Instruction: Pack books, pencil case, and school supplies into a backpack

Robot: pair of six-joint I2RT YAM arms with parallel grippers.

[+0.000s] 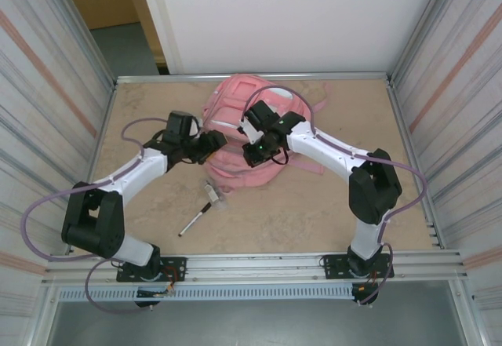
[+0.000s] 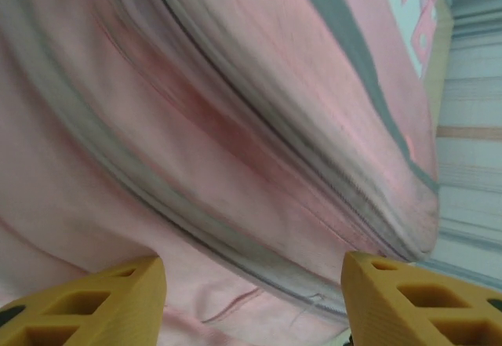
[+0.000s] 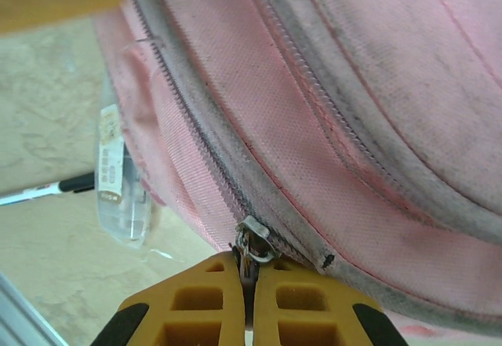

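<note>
The pink backpack (image 1: 235, 114) lies at the back middle of the table, its grey zips (image 2: 235, 244) running across the fabric. My left gripper (image 2: 255, 303) is open close against the backpack's (image 2: 235, 126) left side, with pink fabric and a zip line showing in the gap between its yellow fingers (image 2: 94, 299). My right gripper (image 3: 248, 277) is shut on the metal zip pull (image 3: 252, 240) at the backpack's (image 3: 353, 126) near edge. A white marker pen (image 1: 194, 222) with a black cap lies on the table in front of the backpack. The books and the pencil case are out of view.
A small clear plastic piece (image 1: 213, 194) with a label lies just in front of the backpack, next to the marker (image 3: 47, 191). Pink straps (image 1: 306, 165) trail to the right under my right arm. Metal rails edge the table, with ribbed walls on both sides.
</note>
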